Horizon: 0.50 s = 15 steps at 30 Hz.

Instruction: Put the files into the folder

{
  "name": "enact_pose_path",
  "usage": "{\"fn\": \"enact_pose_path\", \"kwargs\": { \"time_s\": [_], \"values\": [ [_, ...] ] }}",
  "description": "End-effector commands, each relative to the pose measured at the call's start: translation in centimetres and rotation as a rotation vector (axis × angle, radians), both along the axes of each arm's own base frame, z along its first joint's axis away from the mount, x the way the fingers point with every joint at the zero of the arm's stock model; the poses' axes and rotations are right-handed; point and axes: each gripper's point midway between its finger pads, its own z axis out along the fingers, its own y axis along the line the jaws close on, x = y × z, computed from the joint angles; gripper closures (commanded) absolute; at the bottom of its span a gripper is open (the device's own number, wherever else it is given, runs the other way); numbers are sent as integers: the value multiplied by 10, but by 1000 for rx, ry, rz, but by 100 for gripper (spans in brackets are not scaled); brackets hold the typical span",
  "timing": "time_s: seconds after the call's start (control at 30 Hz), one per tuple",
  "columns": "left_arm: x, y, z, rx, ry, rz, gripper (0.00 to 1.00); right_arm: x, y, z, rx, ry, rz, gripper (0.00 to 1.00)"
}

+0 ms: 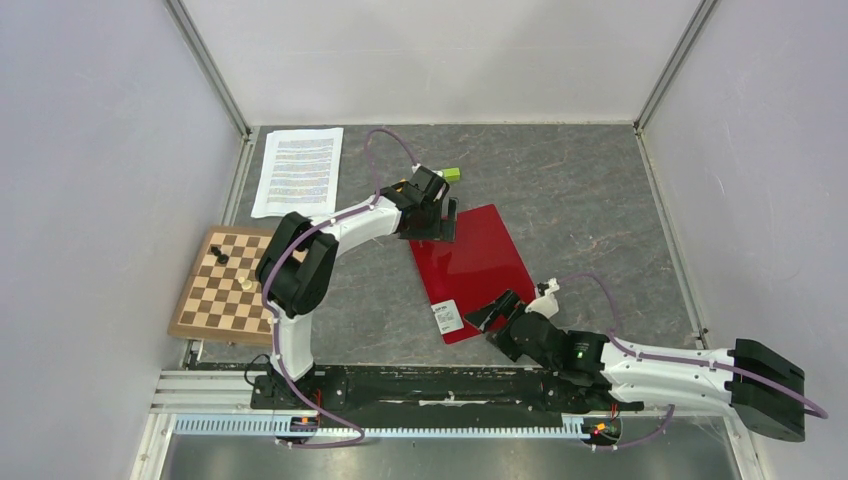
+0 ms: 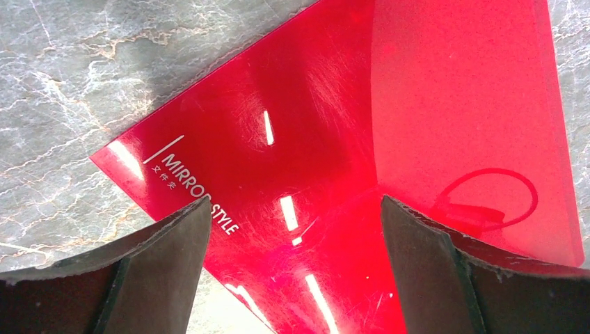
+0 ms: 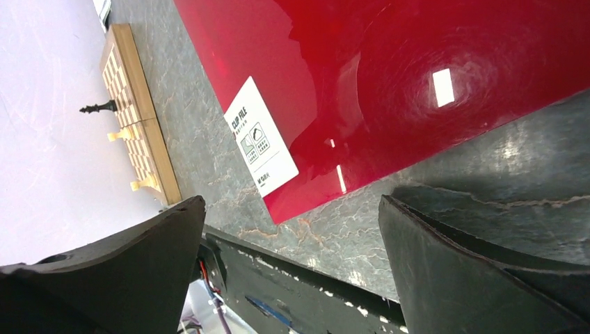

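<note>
A: Where is the folder (image 1: 470,265)?
B: Closed and flat, mid-worktop (image 1: 580,200); the left tool (image 1: 440,222) is over its far edge, the right tool (image 1: 497,312) just beside its near, labelled corner; both spread wide, gripping nothing.
A: The files (image 1: 298,170)?
B: Far left corner, beyond the chessboard (image 1: 225,290); well apart from both tools.

A wooden chessboard (image 1: 208,312) lay at the left edge of the grey marbled table (image 1: 580,190), carrying a black piece (image 1: 221,256) and two pale pieces (image 1: 246,284), all upright.
</note>
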Motion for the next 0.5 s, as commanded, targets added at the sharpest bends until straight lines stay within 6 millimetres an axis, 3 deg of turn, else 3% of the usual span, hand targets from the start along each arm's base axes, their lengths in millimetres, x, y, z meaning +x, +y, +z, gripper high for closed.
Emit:
{"fn": "enact_pose_path", "kwargs": {
  "time_s": [0.0,0.27,0.47],
  "values": [
    [5,-10,25,-57,-30,26,4,-10,7,-1,20,52,37,1],
    [46,-13,61,-6,-182,1,4,-16,20,-2,38,86,77,1],
    [67,-24,43,38,-197,-55,4,-21,24,-8,56,112,97,1]
  ]
}}
